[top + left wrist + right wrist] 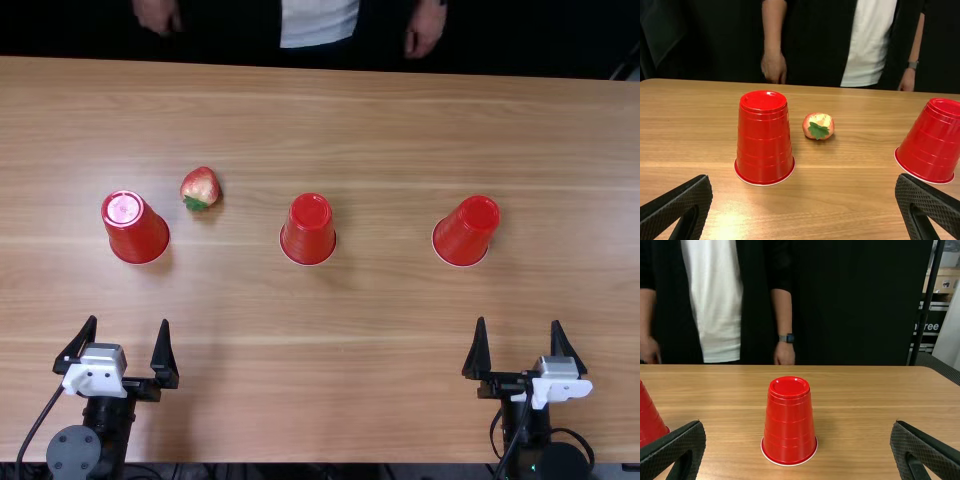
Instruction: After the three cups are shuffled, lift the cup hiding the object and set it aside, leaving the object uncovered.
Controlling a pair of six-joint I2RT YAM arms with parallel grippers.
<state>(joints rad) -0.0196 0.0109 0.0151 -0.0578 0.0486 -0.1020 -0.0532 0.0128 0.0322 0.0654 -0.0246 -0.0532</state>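
Observation:
Three red cups stand upside down in a row across the table: the left cup (134,228) (764,137), the middle cup (308,229) (934,141) and the right cup (467,231) (788,421). A small strawberry (200,188) (818,126) lies uncovered on the wood just right of and behind the left cup. My left gripper (121,347) (805,212) rests open near the front edge, in front of the left cup. My right gripper (517,349) (800,452) rests open near the front edge, a little right of the right cup. Neither holds anything.
A person stands behind the far edge of the table (400,130), hands hanging at their sides and off the cups. Bare wood lies between the cups and my grippers.

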